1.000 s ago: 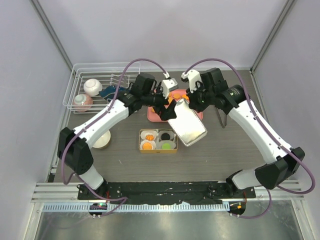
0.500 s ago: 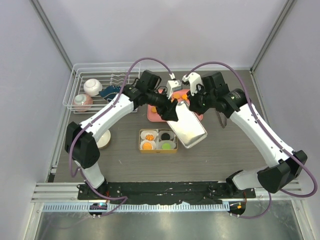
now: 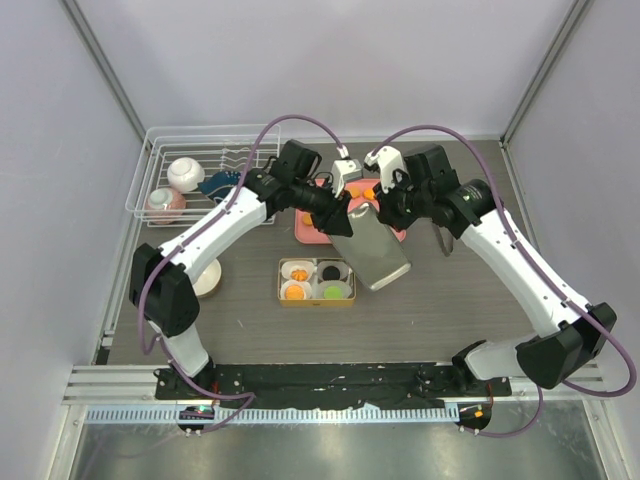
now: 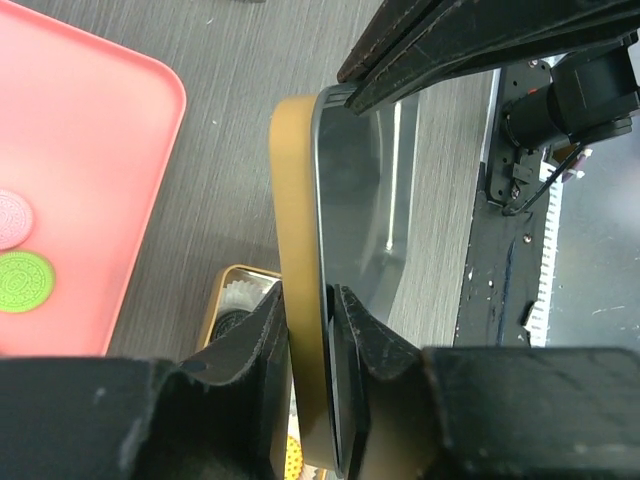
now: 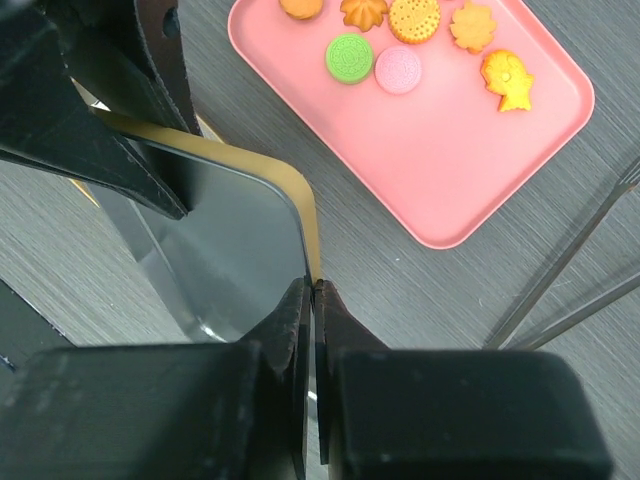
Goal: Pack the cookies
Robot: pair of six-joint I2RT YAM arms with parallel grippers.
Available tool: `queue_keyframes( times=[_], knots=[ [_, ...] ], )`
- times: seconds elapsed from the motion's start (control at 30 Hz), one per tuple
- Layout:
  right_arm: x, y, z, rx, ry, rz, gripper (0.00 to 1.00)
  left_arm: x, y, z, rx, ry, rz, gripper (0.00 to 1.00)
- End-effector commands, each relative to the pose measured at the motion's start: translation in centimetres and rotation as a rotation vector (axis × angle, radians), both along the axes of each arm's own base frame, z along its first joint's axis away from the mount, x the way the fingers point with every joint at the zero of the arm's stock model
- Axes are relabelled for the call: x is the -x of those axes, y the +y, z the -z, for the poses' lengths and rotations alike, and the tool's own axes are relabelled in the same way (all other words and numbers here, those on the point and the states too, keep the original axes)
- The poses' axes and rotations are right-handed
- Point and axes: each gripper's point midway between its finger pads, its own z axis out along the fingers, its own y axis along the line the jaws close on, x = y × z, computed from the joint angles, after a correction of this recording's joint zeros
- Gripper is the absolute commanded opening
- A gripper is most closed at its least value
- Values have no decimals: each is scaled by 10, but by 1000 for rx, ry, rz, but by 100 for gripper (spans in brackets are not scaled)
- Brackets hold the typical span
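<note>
Our left tool has just closed on the lid, right wrist shows us seven cookies on the pink tray, left wrist two, right tool pinching the lid too

Probably a robotics lab cell: plain pale wall panels and metal corner posts enclose a grey tabletop, with a black mounting rail at the bottom.

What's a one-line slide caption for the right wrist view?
Right gripper and left gripper both pinch the gold tin lid; cookies sit on the pink tray beyond.
</note>
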Motion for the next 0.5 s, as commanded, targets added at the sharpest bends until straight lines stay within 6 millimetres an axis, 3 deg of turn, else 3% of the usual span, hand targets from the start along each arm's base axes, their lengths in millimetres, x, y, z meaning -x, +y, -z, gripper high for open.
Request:
queue_keyframes(
  times=[0.0,0.13,0.37,0.47],
  knots=[
    [0,6,-21,-54,-66,-13,8,2,-1,-33,57,-65,-1,24],
    [0,3,-22,-48,-70,-3,16,-3,4,-38,49,-111,-40,18],
    [3,-7,-29,-31,-100,23,51,-6,15,-54,60,-198,-102,13],
    [4,-14,-37,-40,-123,50,53,-11,22,-66,70,-259,-151,13]
  ],
)
